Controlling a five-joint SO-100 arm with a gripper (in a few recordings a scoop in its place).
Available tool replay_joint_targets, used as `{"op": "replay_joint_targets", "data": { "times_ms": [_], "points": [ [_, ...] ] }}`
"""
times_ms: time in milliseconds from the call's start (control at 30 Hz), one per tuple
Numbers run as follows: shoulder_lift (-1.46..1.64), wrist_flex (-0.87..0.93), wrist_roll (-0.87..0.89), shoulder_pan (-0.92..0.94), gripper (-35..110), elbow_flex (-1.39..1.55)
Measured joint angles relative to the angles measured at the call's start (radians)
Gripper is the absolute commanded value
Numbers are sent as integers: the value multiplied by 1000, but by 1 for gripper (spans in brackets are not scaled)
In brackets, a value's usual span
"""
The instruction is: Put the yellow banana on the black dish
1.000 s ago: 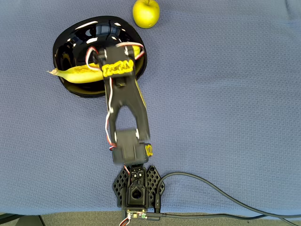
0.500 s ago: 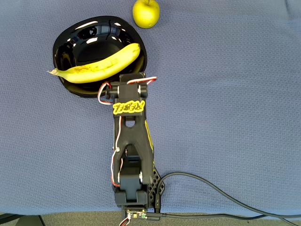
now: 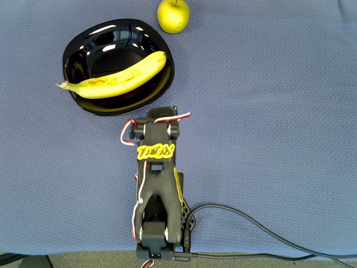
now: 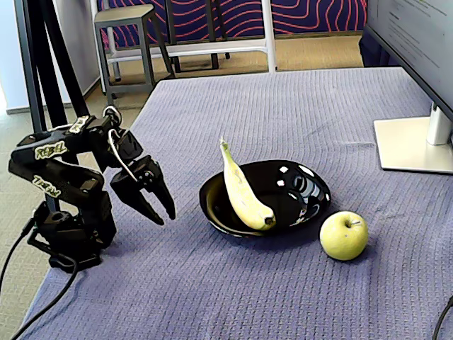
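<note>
Overhead view: The yellow banana point(image 3: 114, 79) lay across the black dish point(image 3: 83, 47), running from lower left to upper right. Its stem tip projected past the dish's left rim, and its blunt end rested near the right rim. A yellow-green apple point(image 3: 173, 15) sat on the desk point(image 3: 268, 111) just beyond the dish's upper right edge, apart from it. The black arm point(image 3: 156, 184) was folded over its base at the bottom of the frame. The end effector point(image 3: 162, 113) pointed toward the dish and stood just short of its near rim, without touching the dish or the banana. From above, the arm's own body hid the fingers, so the opening could not be judged here. A black cable point(image 3: 251, 223) ran from the base toward the lower right.

Fixed view: The end effector point(image 4: 161, 207) hung above the blue cloth of the desk point(image 4: 283, 106), to the left of the dish point(image 4: 308, 185) and clear of it. The 2 fingers point(image 4: 139, 202) pointed downward with the gripper shut, and nothing was held between them. The banana point(image 4: 241, 191) leaned in the dish with its stem raised above the rear rim. The apple point(image 4: 343, 235) rested just beside the dish's front right edge. This view also showed a monitor stand point(image 4: 414, 145) on the desk at right, and a stool point(image 4: 127, 35) on the floor behind the desk.
</note>
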Motion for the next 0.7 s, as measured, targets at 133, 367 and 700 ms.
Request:
{"op": "replay_joint_targets", "data": {
  "times_ms": [133, 367, 700],
  "points": [
    [95, 9, 8, 23, 0, 52],
    [224, 8, -9, 21, 0, 173],
    [279, -11, -89, 64, 0, 316]
  ]
}}
